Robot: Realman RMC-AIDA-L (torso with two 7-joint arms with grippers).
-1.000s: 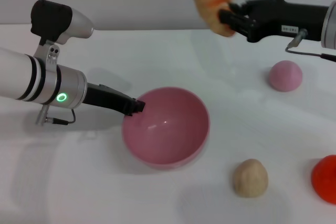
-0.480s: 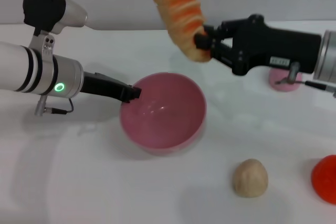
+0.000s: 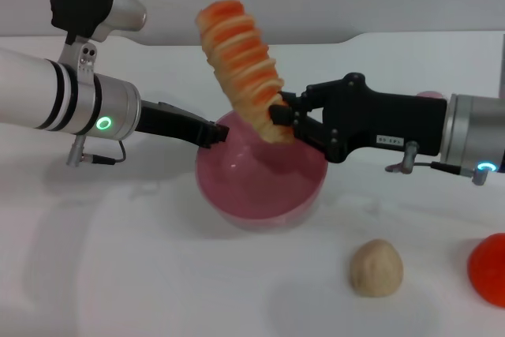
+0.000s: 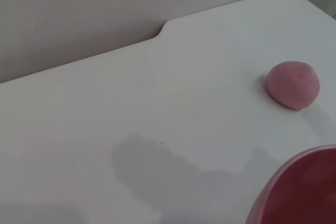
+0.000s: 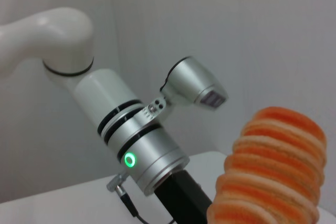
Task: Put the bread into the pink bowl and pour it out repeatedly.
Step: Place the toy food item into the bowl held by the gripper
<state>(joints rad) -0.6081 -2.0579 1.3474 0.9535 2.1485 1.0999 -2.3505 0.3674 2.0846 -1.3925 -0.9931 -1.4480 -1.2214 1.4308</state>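
Observation:
The bread, a long orange-and-cream ridged loaf, stands nearly upright above the pink bowl; its striped top also fills the corner of the right wrist view. My right gripper is shut on the loaf's lower end, right over the bowl's mouth. My left gripper is shut on the bowl's left rim, and the bowl is held above the white table. A piece of the bowl's rim shows in the left wrist view.
A small pink dome lies behind the right arm, mostly hidden in the head view. A round tan bun sits in front of the bowl to the right, and a red object lies at the right edge.
My right gripper has carried the bread left and down, from high at the back to just over the bowl. The bowl and left gripper have shifted slightly right.

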